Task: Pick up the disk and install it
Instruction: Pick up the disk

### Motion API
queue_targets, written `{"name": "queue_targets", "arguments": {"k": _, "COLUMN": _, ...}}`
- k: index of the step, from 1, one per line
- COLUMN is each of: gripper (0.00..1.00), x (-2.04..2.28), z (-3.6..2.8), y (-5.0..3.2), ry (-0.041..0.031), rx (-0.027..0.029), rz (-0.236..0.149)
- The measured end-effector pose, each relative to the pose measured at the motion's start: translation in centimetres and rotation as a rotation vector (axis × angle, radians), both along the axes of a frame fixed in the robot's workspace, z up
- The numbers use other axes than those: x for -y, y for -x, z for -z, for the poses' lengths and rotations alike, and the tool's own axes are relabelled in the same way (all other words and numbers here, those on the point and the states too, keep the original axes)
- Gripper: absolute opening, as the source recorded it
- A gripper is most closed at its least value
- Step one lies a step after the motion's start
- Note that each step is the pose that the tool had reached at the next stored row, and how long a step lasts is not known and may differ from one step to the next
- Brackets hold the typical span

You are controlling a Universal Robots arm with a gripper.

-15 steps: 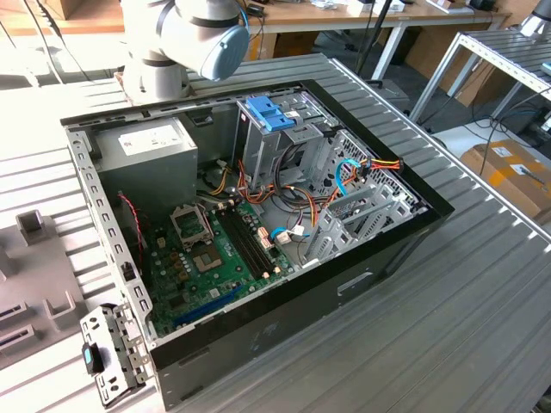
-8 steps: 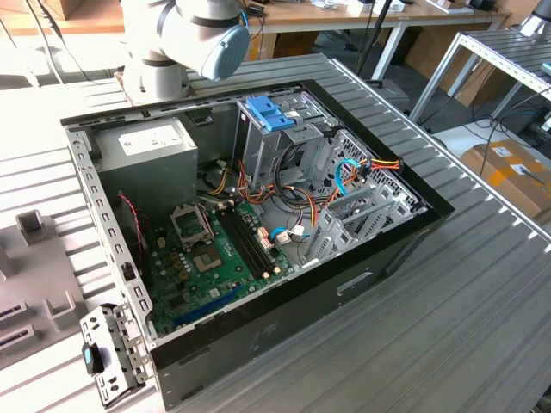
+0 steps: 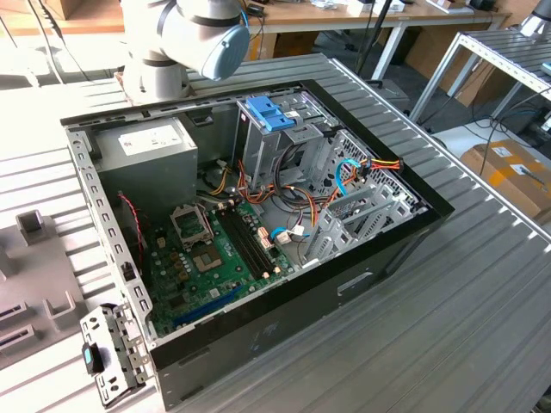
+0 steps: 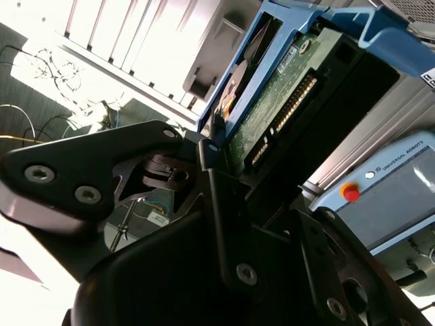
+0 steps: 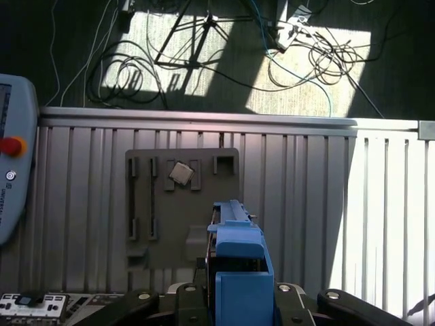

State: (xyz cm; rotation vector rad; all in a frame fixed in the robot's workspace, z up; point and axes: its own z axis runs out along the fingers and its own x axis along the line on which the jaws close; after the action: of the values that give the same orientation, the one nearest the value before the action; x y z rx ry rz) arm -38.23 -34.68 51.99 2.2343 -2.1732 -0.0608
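One gripper (image 5: 239, 299) has its black fingers (image 5: 187, 297) closed against the two sides of a blue carrier (image 5: 238, 252), so the jaws stand only as far apart as the carrier is wide. The disk (image 4: 272, 115) sits inside that carrier, its green circuit-board face and a row of connector pins showing in the second wrist view. In the first wrist view the carrier hangs over a grey tray (image 5: 143, 197) that holds a small square chip (image 5: 181, 174) and lies on the ribbed metal table (image 5: 306, 204).

In the middle of the exterior view an open computer case (image 3: 362, 275) lies on its side, with a blue bracket (image 3: 269, 112) at its upper middle, a grey power supply (image 3: 151, 142) at its upper left and a green motherboard (image 3: 215, 249) below.
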Motion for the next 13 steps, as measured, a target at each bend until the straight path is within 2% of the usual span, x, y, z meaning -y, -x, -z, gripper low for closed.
{"name": "queue_targets", "arguments": {"k": 13, "gripper": 0.36, "x": 0.22, "z": 0.00, "y": -1.32, "ry": 0.0000, "rx": 0.0000, "rz": 0.000}}
